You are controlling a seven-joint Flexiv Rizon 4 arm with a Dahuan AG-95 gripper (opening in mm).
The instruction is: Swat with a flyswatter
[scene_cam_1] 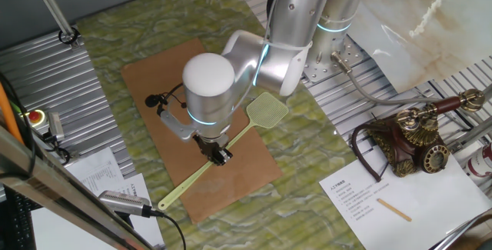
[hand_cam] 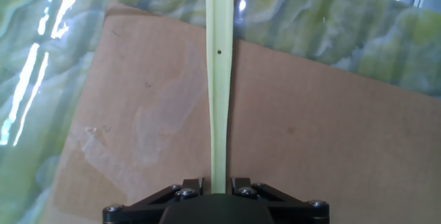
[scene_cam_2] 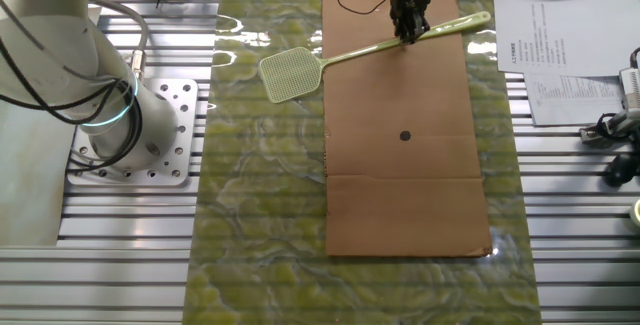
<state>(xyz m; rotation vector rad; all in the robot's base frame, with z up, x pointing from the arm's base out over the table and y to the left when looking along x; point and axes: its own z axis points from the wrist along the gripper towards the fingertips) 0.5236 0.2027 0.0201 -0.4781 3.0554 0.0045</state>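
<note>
The pale yellow-green flyswatter (scene_cam_1: 257, 119) lies slantwise across the brown board (scene_cam_1: 246, 177), its mesh head over the green mat past the board's edge. My gripper (scene_cam_1: 219, 155) is slightly open around the middle of its thin handle. In the other fixed view the gripper (scene_cam_2: 408, 31) is around the handle near the board's (scene_cam_2: 405, 205) far end, with the flyswatter's head (scene_cam_2: 291, 73) to the left. In the hand view the flyswatter's handle (hand_cam: 219, 100) runs straight up from between my fingers (hand_cam: 186, 186). The swatter is not lifted off the board. A small black dot (scene_cam_2: 405, 135) sits mid-board.
A green marbled mat (scene_cam_2: 260, 215) lies under the board. An antique telephone (scene_cam_1: 411, 138), paper sheets (scene_cam_1: 361, 196) and a small tan stick (scene_cam_1: 393, 209) are at the right. The arm's base (scene_cam_2: 130, 140) stands right of the mat. More papers (scene_cam_2: 565, 60) lie on the slatted table.
</note>
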